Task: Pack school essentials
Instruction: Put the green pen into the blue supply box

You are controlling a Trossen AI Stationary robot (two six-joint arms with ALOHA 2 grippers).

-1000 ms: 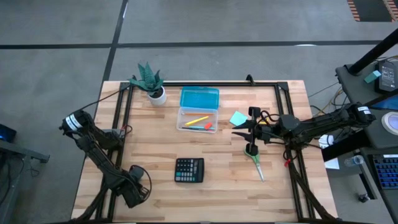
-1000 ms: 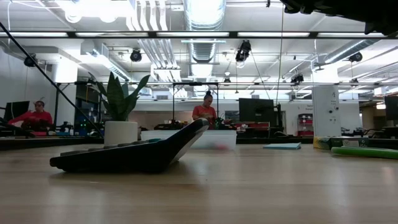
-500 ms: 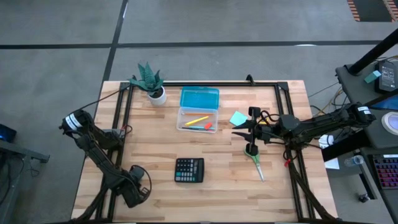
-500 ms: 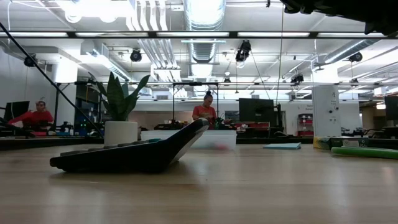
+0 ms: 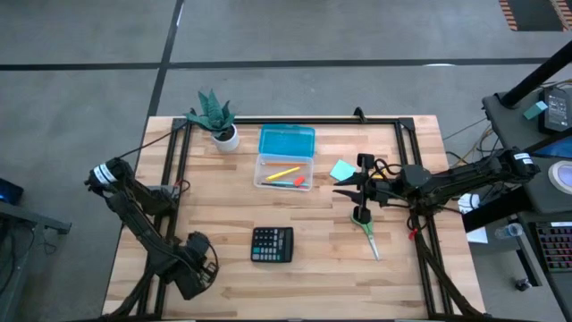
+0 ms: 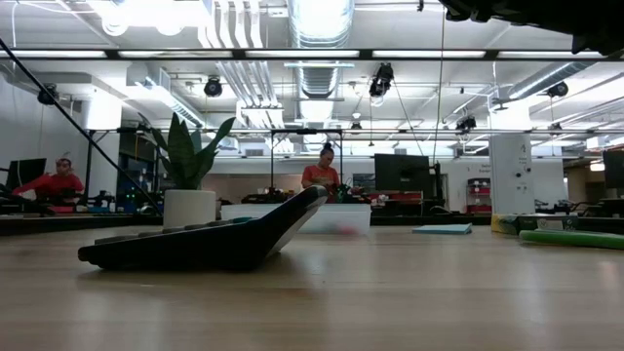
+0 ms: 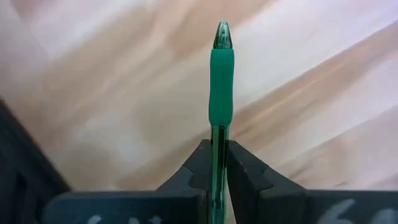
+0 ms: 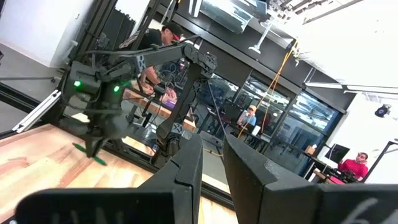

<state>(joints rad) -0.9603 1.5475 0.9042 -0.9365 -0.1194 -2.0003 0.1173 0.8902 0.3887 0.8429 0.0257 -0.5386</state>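
Note:
My left gripper [image 5: 191, 266] hangs near the table's near-left corner, shut on a green pen [image 7: 221, 81]. The pen also shows in the right wrist view [image 8: 88, 153], below that gripper. The clear box [image 5: 285, 170] with its blue lid open behind it holds yellow and red pencils [image 5: 288, 175]. A light-blue note pad [image 5: 340, 170] and green-handled scissors [image 5: 366, 228] lie flat at the right. My right gripper [image 5: 343, 189] hovers between them, pointing toward the table's left, fingers nearly together with nothing between them [image 8: 211, 149]. My left gripper pinches the green pen's clear barrel [image 7: 217, 138] between its two fingers, just behind the green rubber sleeve. The fingers come from above and lie across the pen. The sleeve and tip stick out free; whether the pen touches the table, I cannot tell.
A black calculator [image 5: 272, 243] lies at the near middle. A potted plant [image 5: 217, 118] stands at the far left. Black frame rails [image 5: 175, 170] run along the table's left, right and far sides. People sit and stand in the room beyond the table [image 6: 320, 175].
My left gripper has shut on the green pen near the table's near-left corner and has shifted a little toward the far side. My right gripper has kept still.

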